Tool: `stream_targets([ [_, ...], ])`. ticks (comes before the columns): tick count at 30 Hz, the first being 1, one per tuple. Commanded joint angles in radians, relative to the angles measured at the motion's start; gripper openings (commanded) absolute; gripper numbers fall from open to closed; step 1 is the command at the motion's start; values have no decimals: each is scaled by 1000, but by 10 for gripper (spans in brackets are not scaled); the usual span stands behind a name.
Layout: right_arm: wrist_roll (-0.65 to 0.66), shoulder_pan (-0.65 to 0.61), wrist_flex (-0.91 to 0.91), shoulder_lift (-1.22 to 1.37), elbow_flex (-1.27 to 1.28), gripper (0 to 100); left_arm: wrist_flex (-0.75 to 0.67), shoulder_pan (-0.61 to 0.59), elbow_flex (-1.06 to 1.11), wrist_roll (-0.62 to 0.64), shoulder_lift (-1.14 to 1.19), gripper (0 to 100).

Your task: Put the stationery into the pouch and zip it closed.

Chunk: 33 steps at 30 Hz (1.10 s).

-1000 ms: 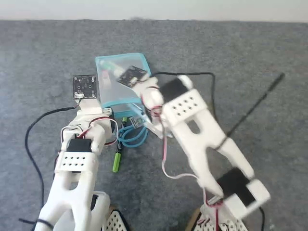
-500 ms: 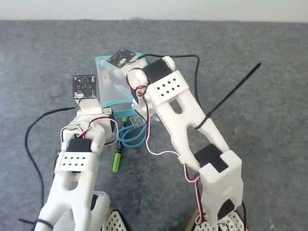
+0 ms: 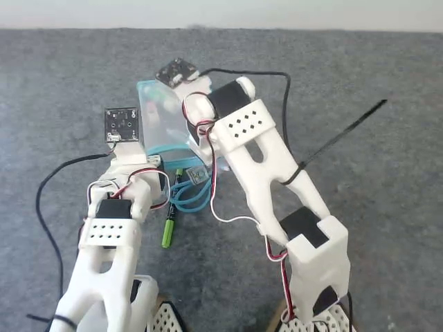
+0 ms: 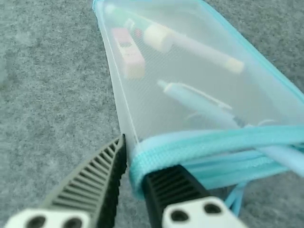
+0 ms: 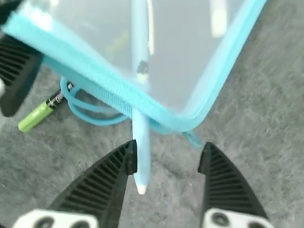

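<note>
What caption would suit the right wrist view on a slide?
Open right gripper at the pouch mouth, where a light blue pen sticks out past the zipper.

The pouch [image 4: 199,85] looks like frosted see-through plastic with a fine mesh grain, edged in woven teal cloth zipper tape [image 4: 213,142]. The pen [image 5: 140,152] is smooth pale plastic. The table cover [image 3: 387,221] is fuzzy grey carpet-like cloth, and the right arm's shell [image 3: 266,169] is matt white plastic.

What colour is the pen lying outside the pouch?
Bright green pen with a black end, clearest in the high view.
</note>
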Motion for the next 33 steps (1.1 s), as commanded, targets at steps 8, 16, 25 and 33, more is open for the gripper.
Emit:
stream_targets([
  [8, 3, 59, 35, -311, 89, 184, -15, -5, -28, -8, -8, 12],
  [16, -23, 111, -148, -351, 454, 180, -15, -5, -28, -8, -8, 12],
  [25, -21, 10, -166, -352, 516, 180, -15, -5, -28, -8, -8, 12],
  [33, -21, -67, -245, -346, 471, 180, -15, -6, -30, -8, -8, 12],
])
